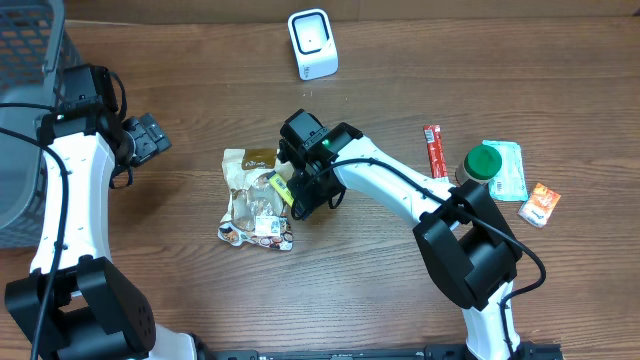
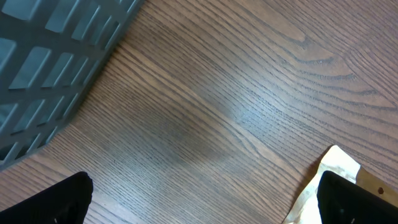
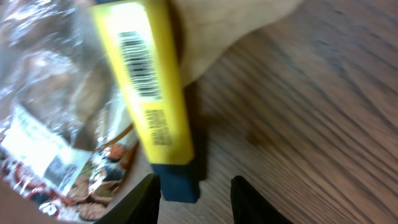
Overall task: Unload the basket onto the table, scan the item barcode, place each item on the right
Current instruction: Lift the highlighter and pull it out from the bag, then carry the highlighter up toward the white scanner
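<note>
A yellow tube with a dark cap lies across the right edge of a crinkled clear snack bag at mid-table. In the right wrist view the yellow tube shows its printed barcode facing up, and its cap sits between my fingers, close to the left one, with a gap on the right. My right gripper hovers open just over that cap end, also seen as the right gripper from overhead. A white scanner stands at the back. My left gripper is wide open over bare wood, holding nothing.
A grey basket fills the far left. On the right lie a red stick pack, a green-capped bottle, a teal packet and an orange packet. The bag's corner reaches the left gripper's right finger.
</note>
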`<control>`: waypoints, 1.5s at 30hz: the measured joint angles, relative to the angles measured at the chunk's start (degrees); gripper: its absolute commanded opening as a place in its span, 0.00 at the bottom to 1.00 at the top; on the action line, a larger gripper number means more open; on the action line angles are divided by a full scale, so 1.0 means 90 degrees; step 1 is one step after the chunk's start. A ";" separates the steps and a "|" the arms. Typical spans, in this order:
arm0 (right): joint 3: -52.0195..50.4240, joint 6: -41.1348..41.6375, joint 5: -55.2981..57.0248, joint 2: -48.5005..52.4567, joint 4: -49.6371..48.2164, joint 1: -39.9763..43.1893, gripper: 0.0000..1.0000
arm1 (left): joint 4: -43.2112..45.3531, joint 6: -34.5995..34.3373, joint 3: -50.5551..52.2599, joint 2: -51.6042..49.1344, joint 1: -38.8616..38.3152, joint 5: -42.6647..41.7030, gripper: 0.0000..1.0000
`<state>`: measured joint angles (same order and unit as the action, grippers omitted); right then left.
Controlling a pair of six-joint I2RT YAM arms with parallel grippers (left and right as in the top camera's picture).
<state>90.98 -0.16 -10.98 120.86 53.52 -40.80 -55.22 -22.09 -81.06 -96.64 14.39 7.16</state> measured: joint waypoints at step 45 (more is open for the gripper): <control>-0.1950 -0.2149 -0.3922 -0.0002 -0.2778 0.1110 0.46 | 0.0000 0.0000 0.0002 0.0000 0.0000 0.0000 1.00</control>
<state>73.43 -19.51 -46.28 120.84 28.51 -30.81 -55.22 -22.09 -81.03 -96.64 14.39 7.16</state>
